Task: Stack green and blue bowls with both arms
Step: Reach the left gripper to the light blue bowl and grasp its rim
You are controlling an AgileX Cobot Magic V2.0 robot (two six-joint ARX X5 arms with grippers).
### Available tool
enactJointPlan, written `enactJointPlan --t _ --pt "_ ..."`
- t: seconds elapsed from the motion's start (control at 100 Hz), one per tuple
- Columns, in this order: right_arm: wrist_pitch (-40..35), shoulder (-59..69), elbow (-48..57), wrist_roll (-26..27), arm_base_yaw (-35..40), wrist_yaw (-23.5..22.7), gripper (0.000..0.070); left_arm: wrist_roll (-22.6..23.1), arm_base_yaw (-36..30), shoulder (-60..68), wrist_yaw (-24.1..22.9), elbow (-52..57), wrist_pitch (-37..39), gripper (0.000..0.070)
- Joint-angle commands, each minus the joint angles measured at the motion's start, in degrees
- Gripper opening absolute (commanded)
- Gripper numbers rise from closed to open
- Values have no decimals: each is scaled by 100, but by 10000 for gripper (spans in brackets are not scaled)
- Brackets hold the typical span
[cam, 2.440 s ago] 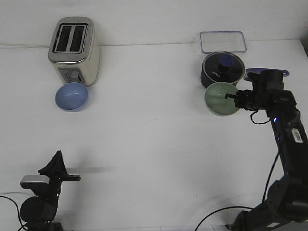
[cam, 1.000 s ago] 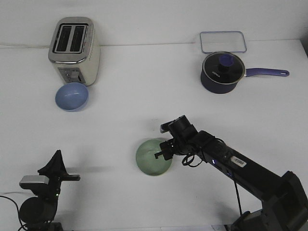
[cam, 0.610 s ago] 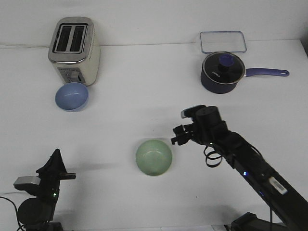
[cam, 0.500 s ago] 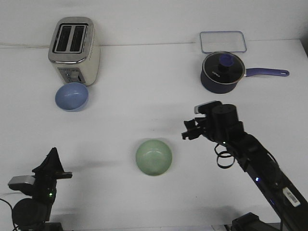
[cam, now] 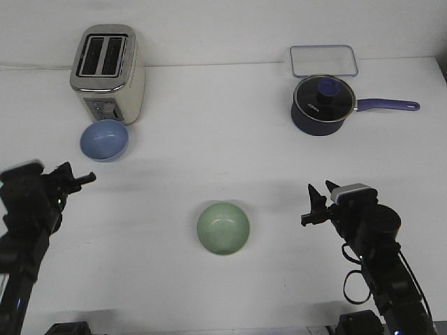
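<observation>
The pale green bowl (cam: 223,228) sits upright on the white table (cam: 209,160), near the front middle. The light blue bowl (cam: 104,139) stands at the back left, right in front of the toaster. My right gripper (cam: 313,204) is open and empty, off to the right of the green bowl and clear of it. My left gripper (cam: 78,175) is raised at the left edge, in front of the blue bowl and short of it. Its fingers are shut and hold nothing.
A silver toaster (cam: 108,72) stands at the back left. A dark navy saucepan (cam: 322,105) with a glass lid and a long handle stands at the back right. A clear rectangular lid (cam: 324,61) lies behind it.
My right gripper carried the green bowl from beside the saucepan to the front middle, let it go and drew back to the right. My left arm rose toward the blue bowl.
</observation>
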Motion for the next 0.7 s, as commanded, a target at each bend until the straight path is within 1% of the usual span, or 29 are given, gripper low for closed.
enactJointPlan --t 0.0,0.02,0.09,0.12,0.15,0.17,0.22,0.39,0.55,0.69 --pt "17 -157 -98 13 -4 48 316 216 87 787 15 509 -184 103" --pt "-4 -214 -136 13 -7 50 316 216 118 966 31 638 -236 156" --pt "-140 -358 -201 0 -7 48 316 216 227 1561 133 1062 -361 390" --pt "-188 -391 -208 -7 -7 46 316 221 275 1799 190 1235 -411 479" --pt "-214 -402 -208 -11 -7 46 316 221 313 2015 229 1386 -437 536" --pt "-232 -422 -208 -11 -7 42 316 223 334 2157 267 1484 -455 558" --pt "-245 -426 -208 -11 -7 28 316 273 387 2472 332 1698 -487 558" --pt "-245 -417 -208 -11 -7 28 316 343 533 3464 348 2275 -555 557" --pt "-260 -417 -208 -9 -7 26 316 579 629 4249 348 2640 -535 557" --pt "-269 -417 -208 -9 -7 26 316 581 702 4806 350 2883 -420 557"
